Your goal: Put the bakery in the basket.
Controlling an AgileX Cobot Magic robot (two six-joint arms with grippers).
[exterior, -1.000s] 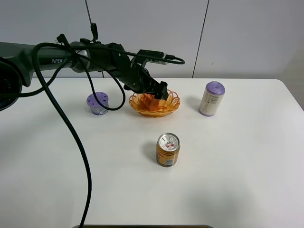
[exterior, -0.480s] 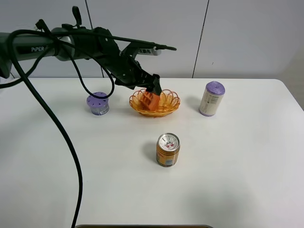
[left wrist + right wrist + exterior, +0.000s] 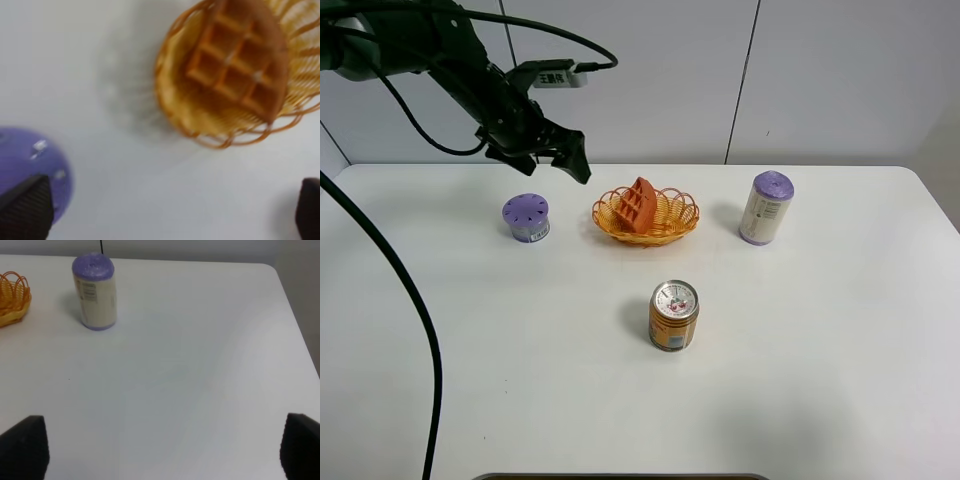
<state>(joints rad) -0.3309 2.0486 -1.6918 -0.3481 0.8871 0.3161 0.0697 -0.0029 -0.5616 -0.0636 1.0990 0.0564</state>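
The orange-brown waffle [image 3: 636, 206] leans inside the orange-yellow wicker basket [image 3: 673, 225] at the back middle of the table. In the left wrist view the waffle [image 3: 235, 65] lies in the basket [image 3: 172, 100]. My left gripper [image 3: 558, 160] is open and empty, raised above the table to the left of the basket, between it and the purple-lidded container. Its fingertips [image 3: 27, 207] frame the left wrist view. My right gripper [image 3: 160, 455] is open and empty; its arm does not show in the high view.
A short purple-lidded round container [image 3: 525, 218] stands left of the basket, also in the left wrist view [image 3: 30, 165]. A gold drink can [image 3: 673, 315] stands at the table's middle. A tall purple-capped canister [image 3: 765, 208] stands right of the basket, also in the right wrist view [image 3: 94, 291].
My left gripper has let go of the waffle in the basket, then lifted and drawn back to the left. The waffle stays leaning in the basket.
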